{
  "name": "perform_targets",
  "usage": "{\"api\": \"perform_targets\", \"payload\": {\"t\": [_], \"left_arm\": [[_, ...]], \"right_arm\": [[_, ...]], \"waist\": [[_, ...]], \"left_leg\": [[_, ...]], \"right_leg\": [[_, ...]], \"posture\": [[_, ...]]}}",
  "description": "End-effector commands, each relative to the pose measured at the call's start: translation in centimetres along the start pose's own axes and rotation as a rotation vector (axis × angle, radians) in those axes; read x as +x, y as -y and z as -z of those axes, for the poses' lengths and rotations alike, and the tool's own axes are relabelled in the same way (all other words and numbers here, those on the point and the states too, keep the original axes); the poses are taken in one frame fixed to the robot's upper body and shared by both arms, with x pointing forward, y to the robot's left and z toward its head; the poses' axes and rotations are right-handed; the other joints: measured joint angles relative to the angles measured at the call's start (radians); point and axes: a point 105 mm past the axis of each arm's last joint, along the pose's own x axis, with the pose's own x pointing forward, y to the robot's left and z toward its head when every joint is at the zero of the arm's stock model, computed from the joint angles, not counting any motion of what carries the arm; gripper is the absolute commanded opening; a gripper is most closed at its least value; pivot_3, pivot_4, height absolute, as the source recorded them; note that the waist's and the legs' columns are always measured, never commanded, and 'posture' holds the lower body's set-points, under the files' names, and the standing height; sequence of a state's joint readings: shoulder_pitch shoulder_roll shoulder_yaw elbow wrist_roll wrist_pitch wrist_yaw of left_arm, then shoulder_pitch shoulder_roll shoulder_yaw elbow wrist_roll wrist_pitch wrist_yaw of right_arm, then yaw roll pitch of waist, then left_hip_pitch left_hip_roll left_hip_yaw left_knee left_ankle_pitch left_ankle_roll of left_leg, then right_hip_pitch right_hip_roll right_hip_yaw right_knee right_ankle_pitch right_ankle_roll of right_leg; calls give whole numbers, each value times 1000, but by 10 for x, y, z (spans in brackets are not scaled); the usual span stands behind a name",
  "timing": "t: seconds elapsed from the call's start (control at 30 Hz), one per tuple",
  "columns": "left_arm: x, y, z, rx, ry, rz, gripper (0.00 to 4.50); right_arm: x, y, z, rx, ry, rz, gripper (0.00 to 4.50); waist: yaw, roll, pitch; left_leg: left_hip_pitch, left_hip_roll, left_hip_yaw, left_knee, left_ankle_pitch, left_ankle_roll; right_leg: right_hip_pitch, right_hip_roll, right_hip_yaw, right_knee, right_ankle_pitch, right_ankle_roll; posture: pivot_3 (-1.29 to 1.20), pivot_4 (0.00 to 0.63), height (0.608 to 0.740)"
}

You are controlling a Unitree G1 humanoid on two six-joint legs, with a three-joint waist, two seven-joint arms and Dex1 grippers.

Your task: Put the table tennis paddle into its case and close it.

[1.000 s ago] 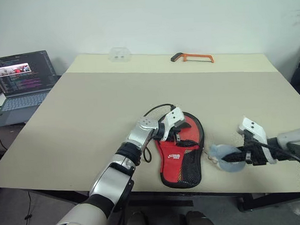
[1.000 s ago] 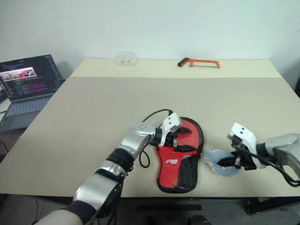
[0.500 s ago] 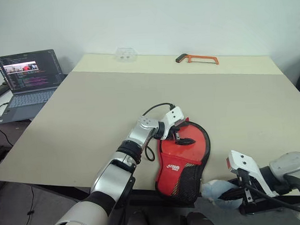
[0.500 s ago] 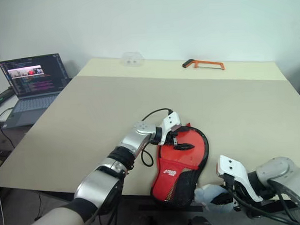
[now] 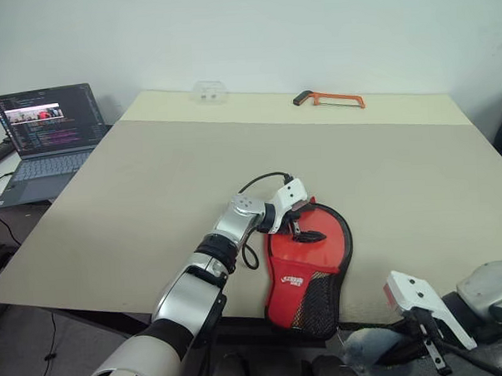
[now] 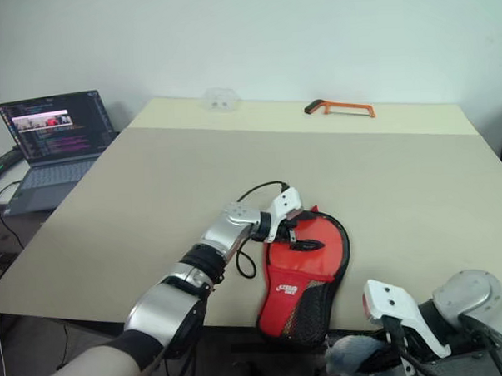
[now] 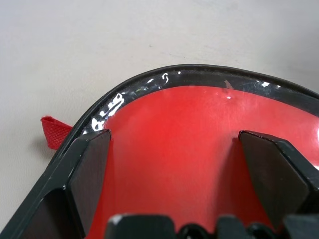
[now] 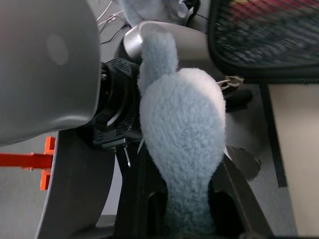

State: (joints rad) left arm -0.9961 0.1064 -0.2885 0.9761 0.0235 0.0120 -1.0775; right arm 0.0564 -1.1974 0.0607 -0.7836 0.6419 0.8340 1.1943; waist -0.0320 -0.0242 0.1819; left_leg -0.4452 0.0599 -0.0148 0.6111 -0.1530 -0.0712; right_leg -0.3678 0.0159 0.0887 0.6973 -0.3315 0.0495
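The case point(image 5: 309, 269) lies red side up at the table's front edge, its black mesh end reaching just over the edge. My left gripper point(image 5: 307, 225) is open, both fingers point(image 7: 89, 169) resting spread on the glossy red face near the case's round black rim point(image 7: 164, 74). Below the table's front edge to the right, my right gripper point(image 5: 400, 352) is shut on a pale blue fluffy thing point(image 8: 184, 129). The table tennis paddle is out of view.
An orange hacksaw point(image 5: 329, 99) and a small clear plastic thing point(image 5: 209, 91) lie at the table's far edge. An open laptop point(image 5: 40, 130) sits on a lower surface to the left. A black cable point(image 5: 263, 181) loops by my left wrist.
The camera shifted early on. My right gripper drew back and down off the table's front edge, carrying the fluffy thing. The left gripper stayed on the case.
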Motion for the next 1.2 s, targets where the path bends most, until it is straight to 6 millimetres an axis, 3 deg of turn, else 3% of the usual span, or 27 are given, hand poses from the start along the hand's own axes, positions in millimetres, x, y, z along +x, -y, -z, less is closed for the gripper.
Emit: {"api": "perform_targets", "payload": {"t": [0.03,0.2,0.37,0.53,0.73,0.83,1.0,1.1,1.17,1.2], "left_arm": [[-1,0,17,-29,-68,-12,4500],[-3,-3,17,-28,-73,-26,4500],[-8,-9,16,-32,-63,-53,4500],[-14,-11,-2,-39,32,-45,4500],[-29,-6,-14,8,86,12,4500],[-42,-2,-23,59,106,29,4500],[-67,9,-38,149,129,44,4500],[-98,11,-51,184,150,20,4500],[-133,13,-53,191,147,-16,4500],[-152,16,-51,188,134,-32,4500]], "right_arm": [[15,-23,-3,-43,2,-128,348],[16,-18,0,-47,-9,-113,347],[-7,16,4,-55,-37,27,343],[-29,50,-2,-92,-36,155,335],[-31,72,-6,-128,-40,204,334],[-33,84,-7,-127,-32,243,1252],[-39,87,-11,-124,-11,244,2800],[-54,90,-19,-109,41,271,3844],[-69,86,-23,-108,95,281,4474],[-78,83,-28,-110,135,289,4474]], "waist": [[0,0,0],[0,0,0],[0,0,0],[-6,0,0],[-9,0,0],[-9,0,0],[-7,0,0],[-9,0,1],[-11,0,1],[-16,0,1]], "left_leg": [[0,0,0,0,0,0],[0,0,0,0,0,0],[0,0,0,0,0,0],[3,0,1,0,0,0],[2,1,1,-1,0,0],[1,1,1,-1,0,0],[1,1,1,-1,0,0],[1,1,1,-1,0,0],[1,2,1,-1,0,0],[1,2,2,-1,0,0]], "right_leg": [[0,0,0,0,0,0],[0,0,0,0,0,0],[0,0,0,0,0,0],[1,0,1,1,0,0],[0,0,2,1,0,0],[-1,0,2,1,1,-3],[-1,0,1,1,1,-2],[-2,0,2,1,1,-2],[-1,0,1,1,1,-2],[-2,0,2,1,1,-2]], "posture": [[0,150,740],[0,150,740],[0,150,740],[0,150,740],[0,150,740],[0,150,740],[0,150,740],[0,150,740],[0,150,740],[0,150,740]]}}
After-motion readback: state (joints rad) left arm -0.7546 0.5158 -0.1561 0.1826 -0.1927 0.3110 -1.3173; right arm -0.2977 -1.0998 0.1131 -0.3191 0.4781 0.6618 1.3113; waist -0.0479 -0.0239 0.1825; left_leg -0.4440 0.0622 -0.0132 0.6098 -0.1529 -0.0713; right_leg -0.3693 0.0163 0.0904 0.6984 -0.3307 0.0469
